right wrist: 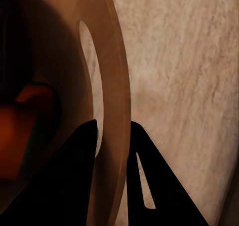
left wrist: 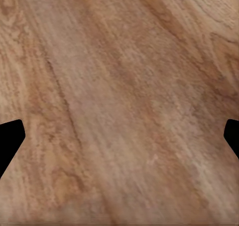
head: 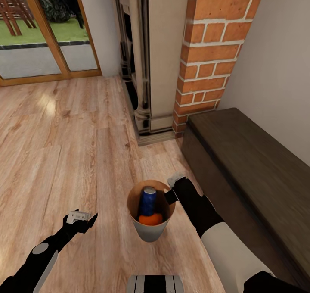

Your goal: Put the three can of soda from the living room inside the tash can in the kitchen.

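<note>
Your right hand (head: 171,188) is pinched on the rim of the trash can (head: 150,232), one finger inside the wall and one outside; the right wrist view shows the two dark fingers (right wrist: 74,176) closed on the thin brown wall just beside the can's handle slot (right wrist: 92,76). The trash can hangs over the wooden floor (head: 64,146) in front of your trunk, upright, its mouth open toward the head camera. Inside it you have two of the sodas: the dark blue can (head: 147,201) standing tilted with its pale top up, and the orange can (head: 150,219) lying below it against the bottom, touching it. The orange can also glows dimly in the right wrist view (right wrist: 20,131). Your left hand (head: 82,217) hovers apart from the trash can, holding nothing; in the left wrist view its fingertips (left wrist: 10,141) sit wide at the frame edges over bare floorboards. A dark low bench (head: 254,163) stands to your right, beside a brick column (head: 211,51).
</note>
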`<state>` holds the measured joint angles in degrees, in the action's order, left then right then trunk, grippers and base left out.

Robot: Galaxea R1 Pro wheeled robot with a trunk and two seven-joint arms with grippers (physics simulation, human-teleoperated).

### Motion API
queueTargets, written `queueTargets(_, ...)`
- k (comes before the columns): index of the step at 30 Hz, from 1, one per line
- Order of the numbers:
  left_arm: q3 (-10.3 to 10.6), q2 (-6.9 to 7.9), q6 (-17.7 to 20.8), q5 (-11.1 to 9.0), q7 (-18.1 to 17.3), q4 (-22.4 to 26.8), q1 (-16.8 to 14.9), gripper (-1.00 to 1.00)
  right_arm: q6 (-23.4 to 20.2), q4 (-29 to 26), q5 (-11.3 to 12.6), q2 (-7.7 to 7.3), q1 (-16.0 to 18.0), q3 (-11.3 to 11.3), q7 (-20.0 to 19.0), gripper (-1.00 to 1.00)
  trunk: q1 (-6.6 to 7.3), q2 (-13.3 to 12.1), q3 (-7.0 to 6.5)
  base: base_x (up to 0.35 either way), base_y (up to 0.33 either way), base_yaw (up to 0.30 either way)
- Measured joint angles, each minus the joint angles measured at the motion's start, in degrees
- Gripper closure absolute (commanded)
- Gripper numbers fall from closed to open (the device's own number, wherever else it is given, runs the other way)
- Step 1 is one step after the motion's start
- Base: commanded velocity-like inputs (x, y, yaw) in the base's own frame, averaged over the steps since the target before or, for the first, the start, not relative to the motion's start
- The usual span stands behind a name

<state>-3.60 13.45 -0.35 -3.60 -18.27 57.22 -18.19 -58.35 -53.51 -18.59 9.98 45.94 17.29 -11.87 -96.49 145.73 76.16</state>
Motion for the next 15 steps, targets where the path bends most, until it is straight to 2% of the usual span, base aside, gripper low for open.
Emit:
queueTargets(12,0.00,0.00,0.00,0.08,-0.01,-0.08,0.00,-1.00,0.09,-0.01,-0.02,0.00,-0.80,0.16,0.02,1.00,0.01,0.00,0.00,0.000,0.000,0.000)
queueTargets(15,0.00,0.00,0.00,0.14,-0.01,-0.09,0.00,-1.00,0.09,-0.01,-0.08,0.00,-0.85,0.20,0.05,1.00,-0.08,0.04,0.66,0.000,0.000,0.000)
